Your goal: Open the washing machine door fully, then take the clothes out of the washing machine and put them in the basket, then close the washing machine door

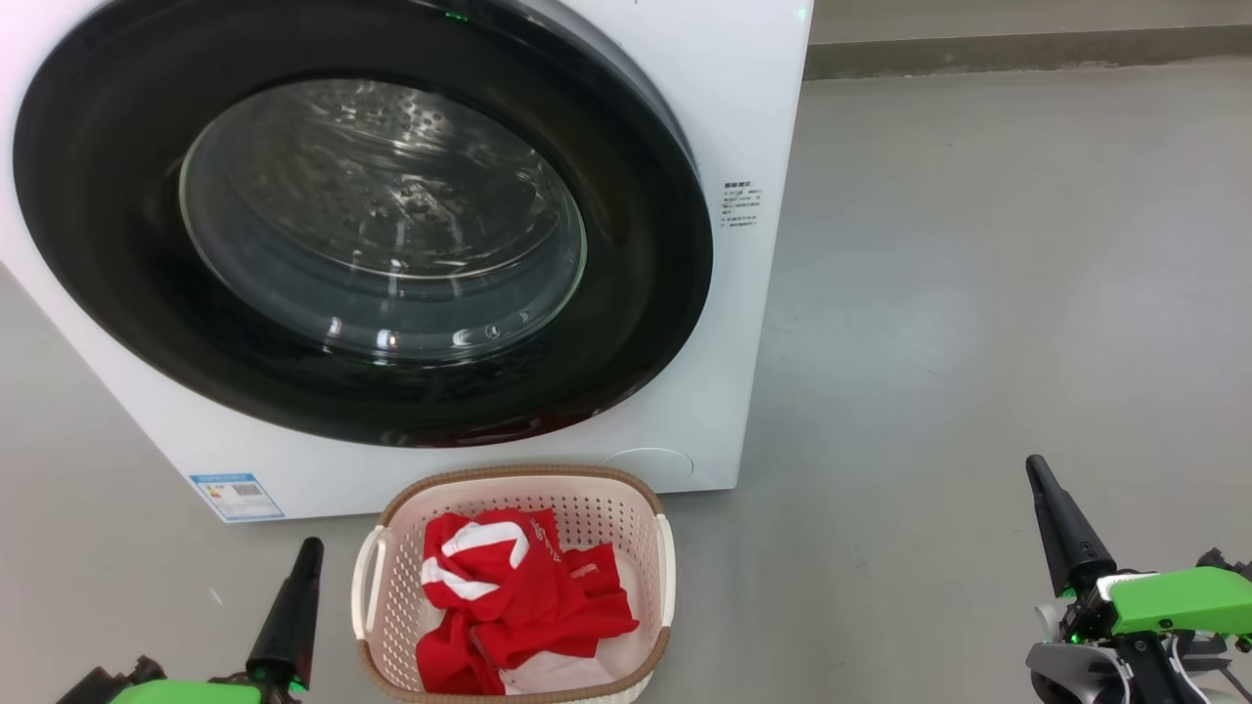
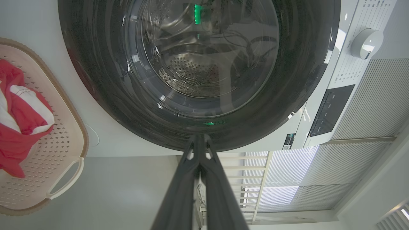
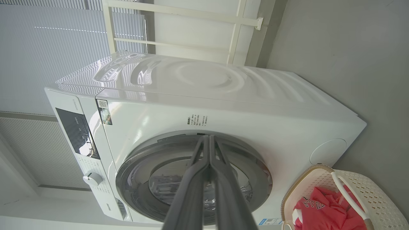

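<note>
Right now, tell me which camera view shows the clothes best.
The head view: it looks down into the basket at nearly all the clothes. The left wrist view crops them at its edge; the right wrist view catches part at its corner.

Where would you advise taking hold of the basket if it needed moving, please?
I'd probably take the basket by its left side handle, coming down from above with the left end effector, which is shut and would need opening. The handle stands off the wall as a thin loop, leaving a gap for a finger; the clothes fill the inside.
</note>
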You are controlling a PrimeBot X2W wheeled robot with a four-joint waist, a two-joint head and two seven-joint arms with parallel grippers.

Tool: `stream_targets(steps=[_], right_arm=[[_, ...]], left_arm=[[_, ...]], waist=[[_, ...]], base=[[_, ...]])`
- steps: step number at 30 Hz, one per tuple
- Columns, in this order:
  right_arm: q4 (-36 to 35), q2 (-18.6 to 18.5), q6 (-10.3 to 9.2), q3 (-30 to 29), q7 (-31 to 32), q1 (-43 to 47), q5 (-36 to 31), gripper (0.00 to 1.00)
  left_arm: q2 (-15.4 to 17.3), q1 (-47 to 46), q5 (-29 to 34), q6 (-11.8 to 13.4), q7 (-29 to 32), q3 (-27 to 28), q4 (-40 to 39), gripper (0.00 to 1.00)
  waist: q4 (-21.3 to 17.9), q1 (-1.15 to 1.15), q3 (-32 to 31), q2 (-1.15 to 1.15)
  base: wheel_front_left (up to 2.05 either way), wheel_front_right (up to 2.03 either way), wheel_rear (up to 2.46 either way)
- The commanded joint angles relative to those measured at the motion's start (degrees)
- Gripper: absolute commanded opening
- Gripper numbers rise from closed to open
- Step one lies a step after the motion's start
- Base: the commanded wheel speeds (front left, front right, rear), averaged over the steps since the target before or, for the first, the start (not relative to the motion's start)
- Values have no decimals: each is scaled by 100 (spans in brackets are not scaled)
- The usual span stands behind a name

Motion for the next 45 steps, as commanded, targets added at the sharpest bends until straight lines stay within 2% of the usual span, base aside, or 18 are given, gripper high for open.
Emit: stream_targets(steps=[1,45], right_arm=[[-174,-88,2,90,37,-237,-6,0],[-174,-87,2,88,38,-237,-7,0]], left_arm=[[44,-223,-38,2,18,204,-151,0],[44,-223,-39,2,18,204,-151,0]], waist=[[0,0,0,0],[0,0,0,0]], base=[[0,0,0],[0,0,0]])
